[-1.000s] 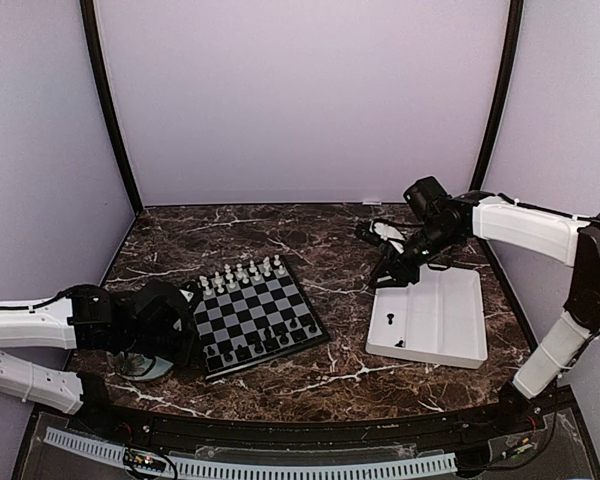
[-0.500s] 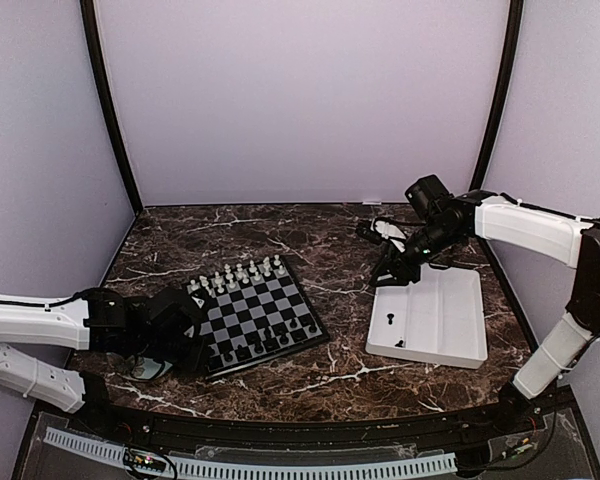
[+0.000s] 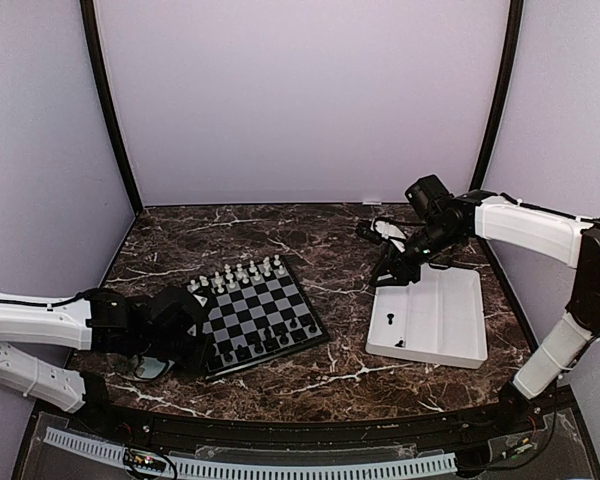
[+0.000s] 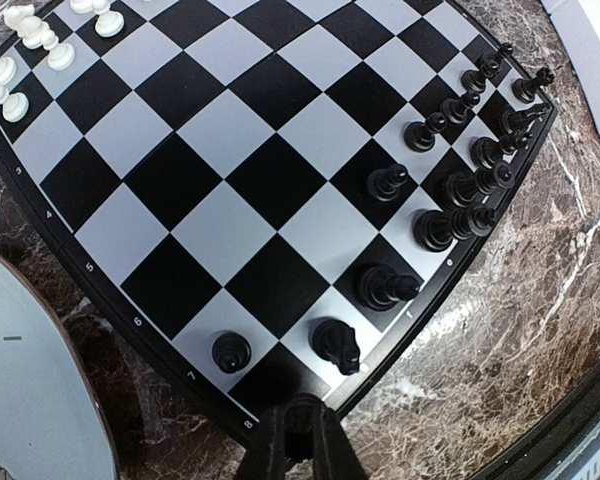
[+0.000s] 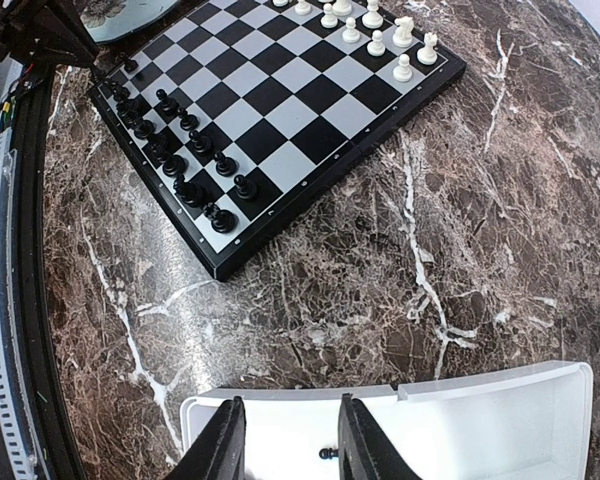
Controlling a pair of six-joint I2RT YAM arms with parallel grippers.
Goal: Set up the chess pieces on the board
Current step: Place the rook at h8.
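Note:
The board lies left of centre, with white chess pieces along its far rows and black chess pieces along its near rows. My left gripper hangs over the board's near left corner. In the left wrist view its fingers are drawn together around a small dark piece, mostly hidden, just off an empty corner square. My right gripper is open above the white tray's far left corner. A black piece lies in the tray between its fingers.
A pale-green plate sits left of the board under the left arm and also shows in the left wrist view. The tray holds two black pieces. A small white object lies behind the right gripper.
My left gripper has moved slightly right over the board's near left corner. The right arm has not visibly moved.

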